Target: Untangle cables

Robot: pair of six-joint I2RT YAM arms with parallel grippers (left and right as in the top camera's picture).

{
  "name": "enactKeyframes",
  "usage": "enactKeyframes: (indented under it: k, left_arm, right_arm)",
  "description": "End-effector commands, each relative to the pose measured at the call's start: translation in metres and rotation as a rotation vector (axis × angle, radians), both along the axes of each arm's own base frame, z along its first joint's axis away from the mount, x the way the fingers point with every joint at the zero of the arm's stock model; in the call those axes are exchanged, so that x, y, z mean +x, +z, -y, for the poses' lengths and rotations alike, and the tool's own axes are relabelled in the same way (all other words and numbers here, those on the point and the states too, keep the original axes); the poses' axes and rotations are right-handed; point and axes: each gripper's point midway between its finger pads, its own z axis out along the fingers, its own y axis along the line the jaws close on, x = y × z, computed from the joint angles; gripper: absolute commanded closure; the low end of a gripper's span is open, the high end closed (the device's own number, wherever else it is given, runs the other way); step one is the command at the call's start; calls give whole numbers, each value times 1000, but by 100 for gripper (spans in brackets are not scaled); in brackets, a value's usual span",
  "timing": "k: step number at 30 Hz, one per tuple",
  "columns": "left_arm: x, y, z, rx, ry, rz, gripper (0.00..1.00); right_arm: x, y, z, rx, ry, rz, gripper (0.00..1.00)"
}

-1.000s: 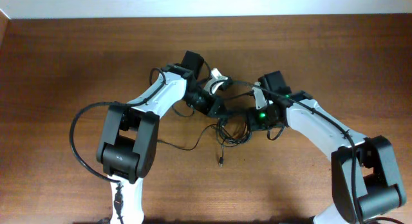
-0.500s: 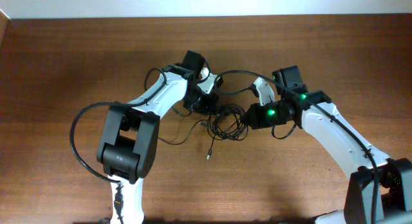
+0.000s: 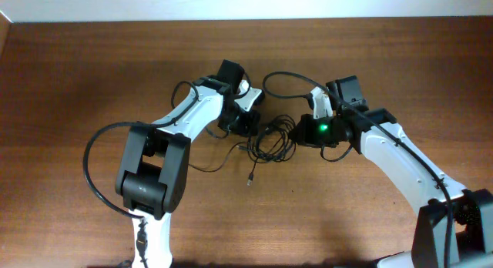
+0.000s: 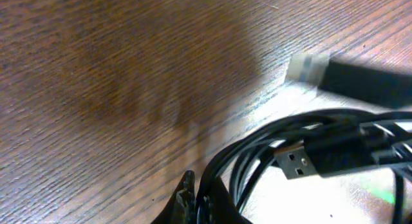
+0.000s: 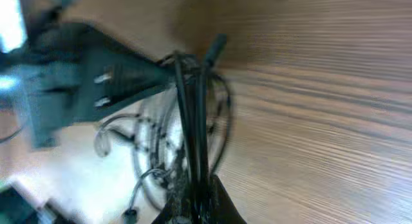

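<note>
The thin black cables (image 3: 271,142) lie in a loose tangle on the brown wooden table (image 3: 92,75), between the two arms. From overhead, the left gripper (image 3: 248,120), just left of the tangle, is hidden under its own wrist. Its camera catches both dark fingertips (image 4: 187,195), cut off at the lower edge and closed on converging strands. The right gripper (image 3: 302,131) touches the tangle's right side; its view is blurred, yet taut strands run straight into jaws clamped on them. The left wrist view shows a silvery USB plug (image 4: 295,161). Only the overhead view shows a cable loop (image 3: 279,75) arching beyond the tangle.
</note>
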Motion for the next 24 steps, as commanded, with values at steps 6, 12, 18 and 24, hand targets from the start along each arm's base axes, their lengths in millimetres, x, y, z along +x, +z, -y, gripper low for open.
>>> enactKeyframes:
  k: [6, 12, 18, 24]
  left_arm:
    - [1, -8, -5, 16, 20, -14, 100]
    - [2, -8, -7, 19, 25, -13, 100]
    - [1, -8, -9, 21, 27, -20, 99]
    - [1, -8, -8, 21, 24, -20, 100]
  right_arm:
    - [6, -14, 68, -330, -326, -40, 96]
    - [1, -15, 67, -331, -317, -59, 60]
    - [-5, -13, 51, -247, -275, -95, 34]
    - [2, -15, 42, -244, -133, -21, 50]
